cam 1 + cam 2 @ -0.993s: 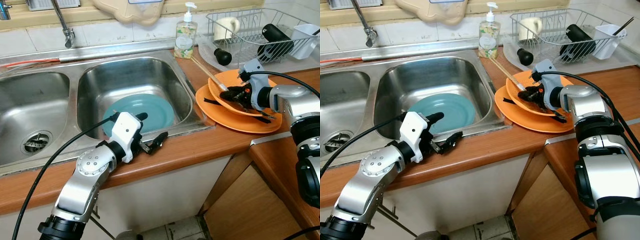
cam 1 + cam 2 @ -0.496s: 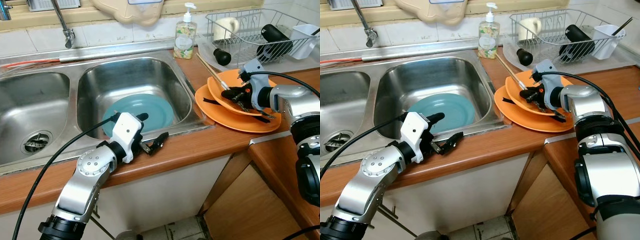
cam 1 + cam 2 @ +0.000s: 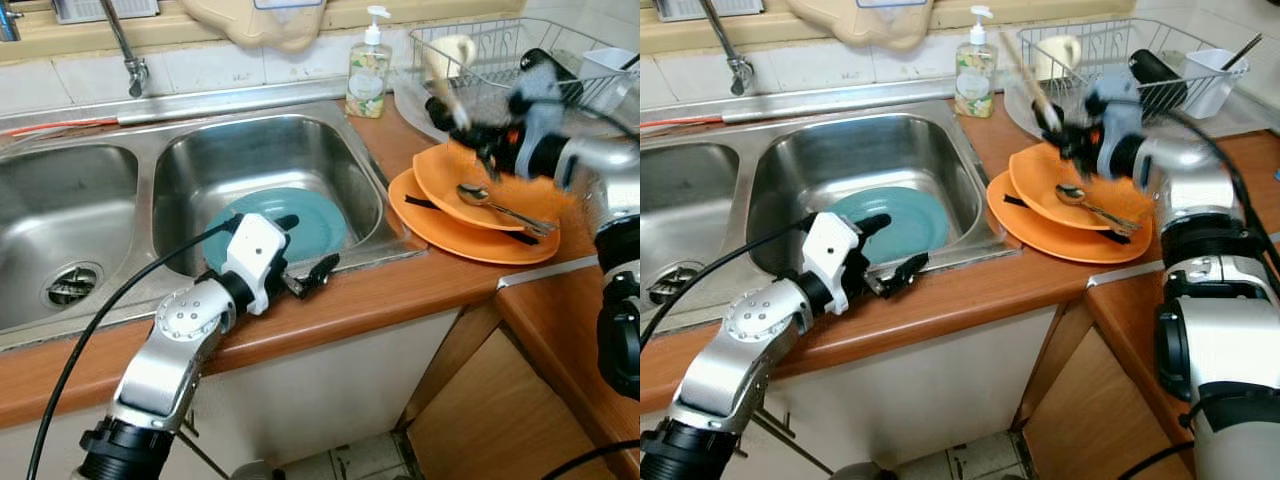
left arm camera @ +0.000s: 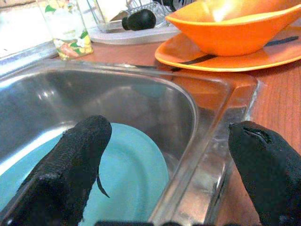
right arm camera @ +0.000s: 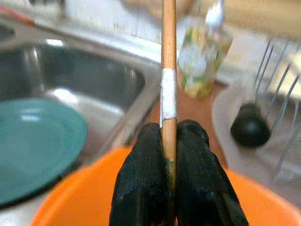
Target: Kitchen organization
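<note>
**Chopsticks clamped above the orange dishes**

Right pincer (image 5: 169,165), blurred at upper right, is pinched tight on two wooden chopsticks (image 5: 169,70), which run straight up out from between its fingers, over the orange bowl (image 3: 490,180). That bowl sits on one orange plate (image 3: 450,232), with one spoon (image 3: 500,205) inside. Behind: a soap bottle (image 3: 368,65) and a wire dish rack (image 3: 500,50). Left pincer (image 3: 300,255) hangs spread wide at the sink (image 3: 180,150) rim, holding nothing, over one teal plate (image 3: 315,220) in the basin, centre frame.
</note>
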Controlling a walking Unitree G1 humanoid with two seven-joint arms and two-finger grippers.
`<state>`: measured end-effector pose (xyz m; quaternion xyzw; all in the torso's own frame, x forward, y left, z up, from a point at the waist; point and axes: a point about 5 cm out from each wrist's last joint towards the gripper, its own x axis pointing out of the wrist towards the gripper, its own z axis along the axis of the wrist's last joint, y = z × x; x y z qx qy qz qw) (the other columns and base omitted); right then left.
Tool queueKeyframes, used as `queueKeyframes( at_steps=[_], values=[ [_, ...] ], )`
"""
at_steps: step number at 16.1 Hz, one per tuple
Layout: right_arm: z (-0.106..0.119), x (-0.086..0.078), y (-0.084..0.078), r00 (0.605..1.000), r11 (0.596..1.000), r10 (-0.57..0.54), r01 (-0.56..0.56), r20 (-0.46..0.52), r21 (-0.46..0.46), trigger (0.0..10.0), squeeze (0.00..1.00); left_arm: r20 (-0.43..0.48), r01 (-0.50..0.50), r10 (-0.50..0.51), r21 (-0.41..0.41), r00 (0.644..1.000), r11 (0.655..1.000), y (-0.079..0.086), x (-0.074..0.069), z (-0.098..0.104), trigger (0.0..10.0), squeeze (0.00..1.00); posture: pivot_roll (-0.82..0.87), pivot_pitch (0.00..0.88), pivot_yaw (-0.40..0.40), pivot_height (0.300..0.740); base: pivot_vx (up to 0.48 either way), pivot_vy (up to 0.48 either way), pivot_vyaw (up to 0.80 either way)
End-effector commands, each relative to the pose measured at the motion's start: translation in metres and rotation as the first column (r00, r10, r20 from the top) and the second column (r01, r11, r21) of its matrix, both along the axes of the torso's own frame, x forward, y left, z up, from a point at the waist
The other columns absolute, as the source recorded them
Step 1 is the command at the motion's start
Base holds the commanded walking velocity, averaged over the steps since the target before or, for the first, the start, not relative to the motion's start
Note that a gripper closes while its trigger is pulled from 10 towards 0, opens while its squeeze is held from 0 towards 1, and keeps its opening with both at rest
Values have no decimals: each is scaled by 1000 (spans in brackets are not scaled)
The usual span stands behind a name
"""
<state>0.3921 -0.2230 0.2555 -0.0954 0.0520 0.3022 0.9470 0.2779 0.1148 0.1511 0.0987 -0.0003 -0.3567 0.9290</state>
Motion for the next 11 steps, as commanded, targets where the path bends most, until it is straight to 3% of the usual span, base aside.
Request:
queueKeyframes(
  at_steps=[1,3,4,5,8,11],
  values=[
    [11,-2,4,999,998,20,-22,35,51,0,0,9,-8,8,7,1000,1000,4,4,3,10000,16,-11,0,44,740,0,0,0],
    [17,-7,11,997,992,14,-22,69,123,0,0,18,-8,8,-2,1000,1000,4,5,7,10000,8,-8,0,49,740,0,0,0],
    [25,-16,23,989,968,31,-66,146,241,0,0,26,-4,5,-23,1000,1000,2,6,11,10000,8,-7,0,56,740,0,0,0],
    [29,-24,33,983,948,57,-108,175,299,0,0,32,-2,3,-42,999,999,1,7,15,10000,12,-7,0,61,740,0,0,0],
    [20,-41,52,981,930,91,-144,169,339,0,0,42,4,1,-100,999,995,0,9,24,10000,12,-10,0,66,740,0,0,0],
    [1,-65,77,983,908,128,-171,135,384,0,0,42,6,3,-229,999,973,1,10,38,10000,8,-7,0,64,740,0,0,0]
  ],
)
